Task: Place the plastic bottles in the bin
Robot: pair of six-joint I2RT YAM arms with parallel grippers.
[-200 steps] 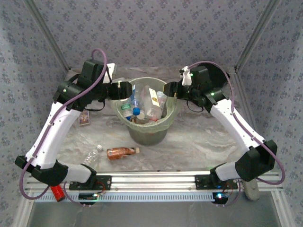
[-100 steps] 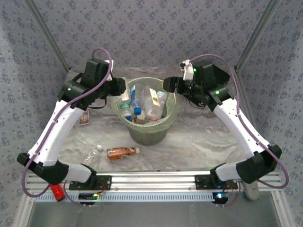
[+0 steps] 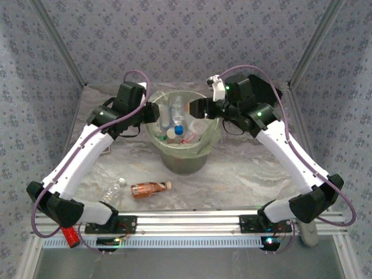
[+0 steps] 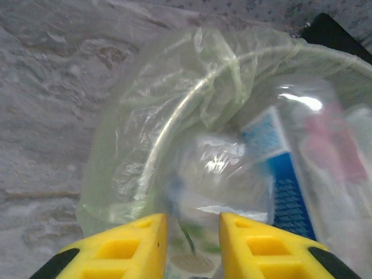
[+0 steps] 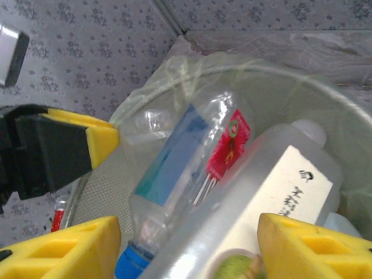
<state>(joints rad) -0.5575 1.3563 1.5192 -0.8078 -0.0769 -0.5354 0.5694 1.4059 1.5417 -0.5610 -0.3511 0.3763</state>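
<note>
Left gripper (image 4: 193,224) has its jaws part open over the left inside of the bin (image 4: 174,122). Right gripper (image 5: 186,224) hangs with jaws spread over the binned bottles (image 5: 174,157) just ahead. Two lie on the table (image 3: 244,174), well to the near side of both jaws (an amber bottle (image 3: 150,187), a clear bottle (image 3: 113,190)). They look light, slick and crushable; best taken mid-body.

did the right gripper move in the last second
Yes. The right gripper has shifted left, away from the right rear frame post and further in over the bin.

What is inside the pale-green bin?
The round pale-green translucent bin holds a pile of clear plastic bottles; a blue-capped bottle and a white-labelled bottle lie uppermost. Whatever is beneath them is covered.
</note>
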